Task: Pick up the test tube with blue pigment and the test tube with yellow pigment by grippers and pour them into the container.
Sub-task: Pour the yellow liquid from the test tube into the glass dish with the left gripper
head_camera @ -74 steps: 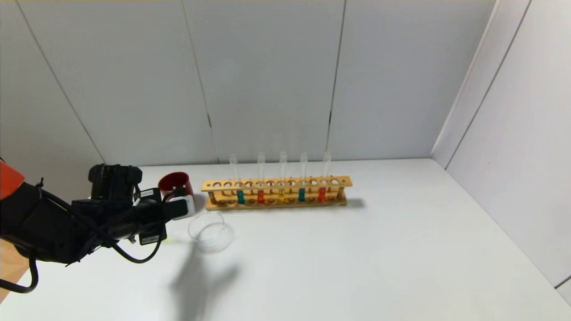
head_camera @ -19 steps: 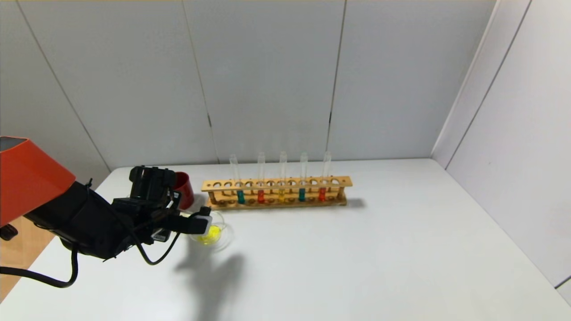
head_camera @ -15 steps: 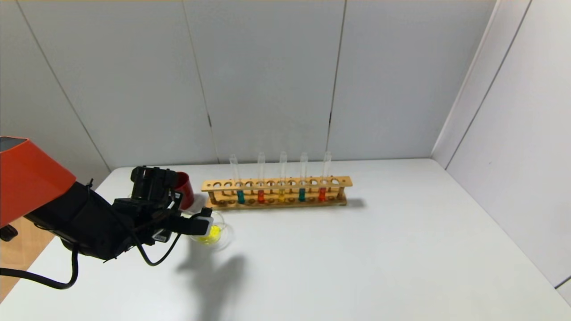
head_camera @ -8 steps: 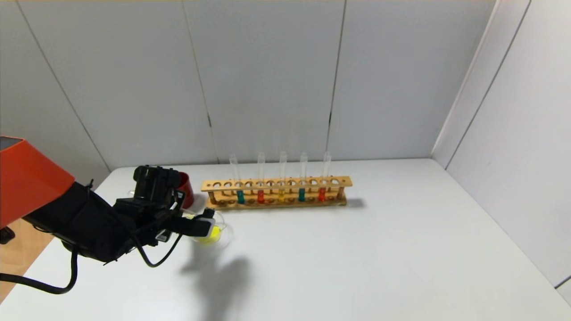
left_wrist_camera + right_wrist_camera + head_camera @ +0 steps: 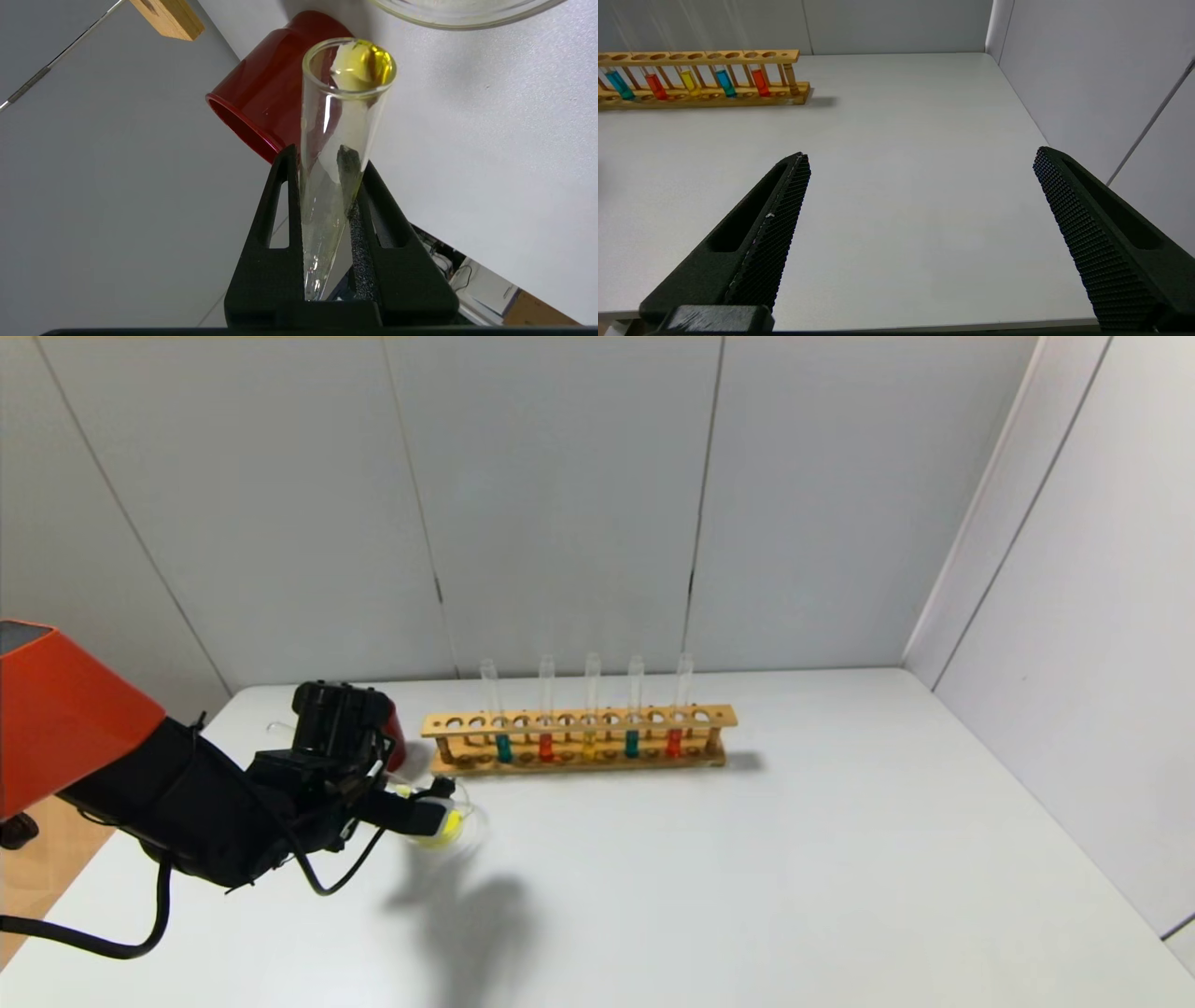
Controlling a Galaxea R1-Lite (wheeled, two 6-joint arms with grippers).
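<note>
My left gripper [image 5: 425, 810] is shut on the test tube with yellow pigment [image 5: 348, 93], which lies tilted with its mouth at the container [image 5: 464, 829]. The container, a low clear dish, holds a yellow pool. In the left wrist view the fingers [image 5: 280, 186] clamp the tube, which is nearly empty, with a yellow film at its mouth. Two test tubes with blue pigment [image 5: 504, 747] [image 5: 632, 743] and another yellow one [image 5: 589, 744] stand in the wooden rack [image 5: 579, 719]. My right gripper [image 5: 920, 161] is open and empty, high over the table's near right part.
A dark red cup [image 5: 266, 102] stands just behind my left gripper, left of the rack's end. Two red-liquid tubes [image 5: 546, 747] [image 5: 674, 743] also stand in the rack. Grey wall panels close off the back and right side of the white table [image 5: 747, 877].
The dish was empty 4.9 s ago and now holds yellow liquid. In the last second my left gripper has shifted slightly right and rolled further, with the tube still in it.
</note>
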